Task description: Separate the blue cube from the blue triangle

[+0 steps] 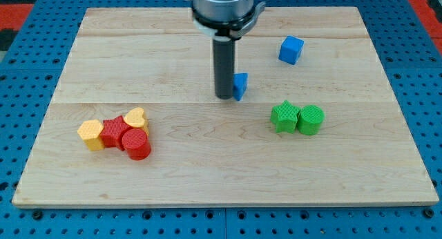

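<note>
Hiding behind my tip (225, 96), the blue triangle (240, 85) was half covered.
My tip, a plain rod that holds nothing, touched it; one blue cube (291, 50) sat far right.

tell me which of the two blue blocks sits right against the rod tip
The blue triangle, pressed against the right side of my tip. The blue cube sits apart, toward the view's upper right.

No text, label, brand, number or sign can be read anywhere in this view. The blocks and the wooden board (207, 177) carry no legible markings.
</note>
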